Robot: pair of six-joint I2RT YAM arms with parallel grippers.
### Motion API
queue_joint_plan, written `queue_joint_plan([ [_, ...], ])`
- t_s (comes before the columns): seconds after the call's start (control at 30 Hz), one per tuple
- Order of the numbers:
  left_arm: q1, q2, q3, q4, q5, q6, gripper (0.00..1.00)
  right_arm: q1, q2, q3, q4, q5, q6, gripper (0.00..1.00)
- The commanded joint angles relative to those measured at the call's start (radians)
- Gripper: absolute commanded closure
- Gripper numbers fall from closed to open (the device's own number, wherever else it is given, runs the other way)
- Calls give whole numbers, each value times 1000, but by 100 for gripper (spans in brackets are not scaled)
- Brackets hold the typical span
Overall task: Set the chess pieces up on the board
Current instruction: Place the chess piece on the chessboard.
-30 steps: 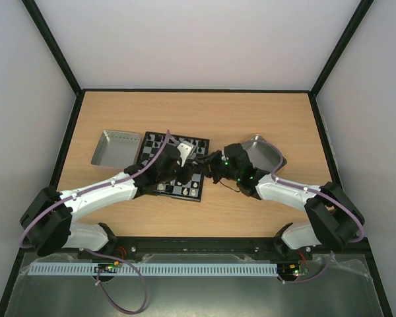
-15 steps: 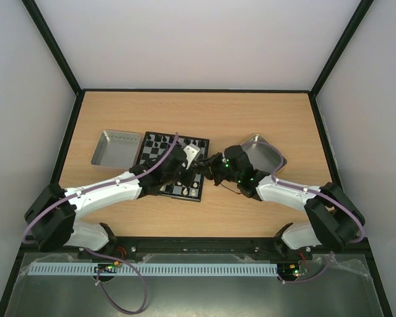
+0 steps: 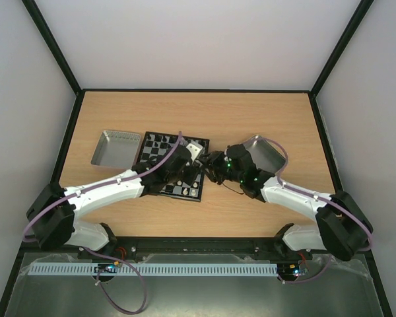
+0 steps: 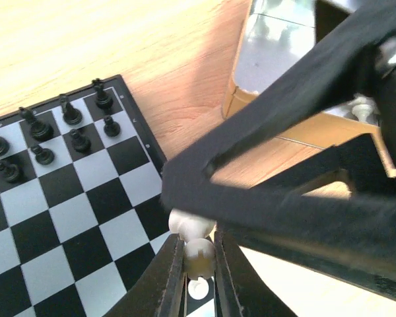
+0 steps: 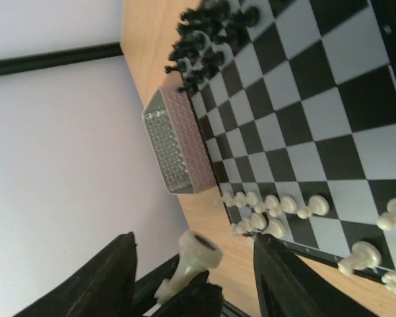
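Chess pieces (image 5: 270, 211) in cream stand in two short rows along one edge of the board (image 3: 160, 158); across it, the black pieces (image 4: 53, 135) crowd the opposite edge. The board lies on the bench (image 3: 211, 119) between the grey tray (image 3: 113, 148), just beside its left side, and the gold-sided tin (image 4: 277, 125), near its right side. One more white piece (image 4: 199, 254) is off the squares: the left gripper (image 4: 198, 239) has its jaws closed on it, pinching it from both sides above the right border of the board. In the right wrist view that same piece shows tilted, its flat base turned up towards the camera. The right gripper (image 5: 195, 247) sits close against the left one, and its jaws stand open, one finger well to either side of the held piece and neither touching it. From the left wrist, the right gripper's dark fingers (image 4: 264, 178) cross the picture just above the piece. Both arms reach in from the near edge and meet over the board's right side
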Motion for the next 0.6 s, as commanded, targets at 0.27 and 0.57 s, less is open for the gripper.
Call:
queue_joint_plan([
  [0.27,128,-67,163,-558,35,-185,98,6,-150,92,-233,387,-239,40],
  [0.57,487,-125,89,-816,156,-255,98,-6,-170,96,-270,447,-321,39],
])
